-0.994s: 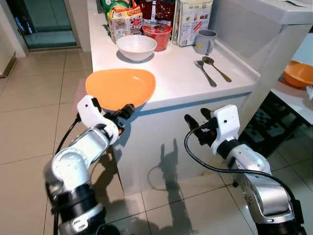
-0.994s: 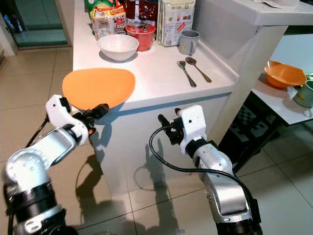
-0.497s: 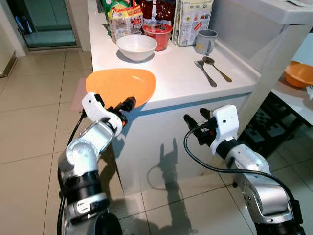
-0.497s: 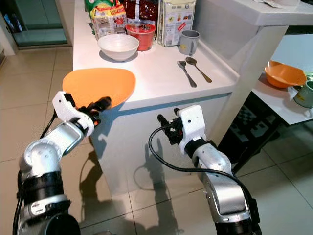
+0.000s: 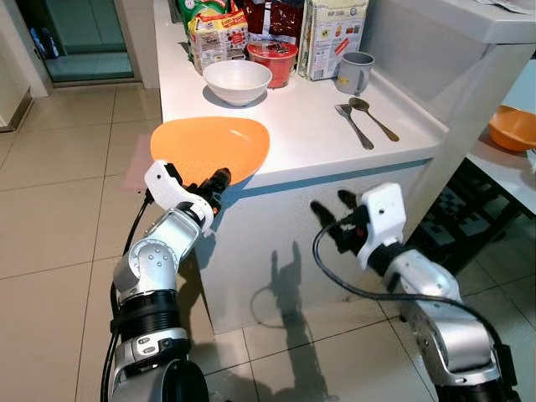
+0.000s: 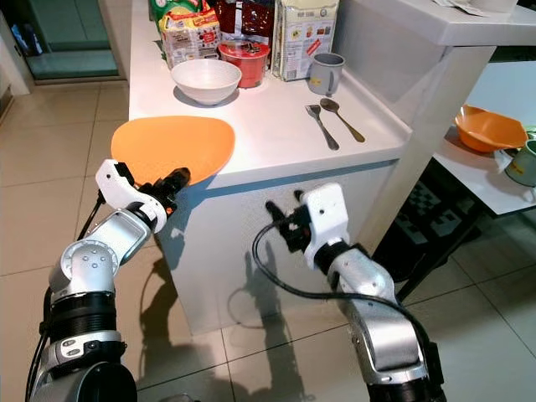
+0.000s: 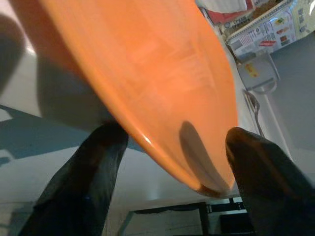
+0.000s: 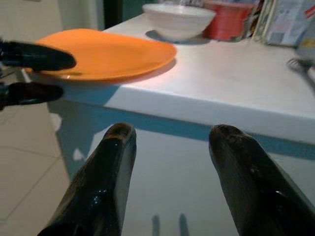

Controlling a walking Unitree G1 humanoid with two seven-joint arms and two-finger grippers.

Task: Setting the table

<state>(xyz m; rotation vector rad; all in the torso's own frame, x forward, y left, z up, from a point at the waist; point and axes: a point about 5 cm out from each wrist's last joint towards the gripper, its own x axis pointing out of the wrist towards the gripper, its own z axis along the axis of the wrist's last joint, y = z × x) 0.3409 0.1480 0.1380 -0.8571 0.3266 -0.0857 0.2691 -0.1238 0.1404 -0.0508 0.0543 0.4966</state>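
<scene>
An orange plate lies on the near left corner of the white counter, its rim overhanging the edge. My left gripper is open at the plate's near rim. In the left wrist view one finger sits under the plate and the other finger over it. My right gripper is open and empty, below the counter edge and in front of its white face. In the right wrist view both its fingers point at that edge.
Further back on the counter stand a white bowl, a red cup, a grey mug, food packets, and a fork and spoon. An orange bowl rests on a lower table at the right. Tiled floor lies to the left.
My left arm has moved a little, keeping its fingers at the plate's rim. The right gripper has dropped a little. The plate has not moved.
</scene>
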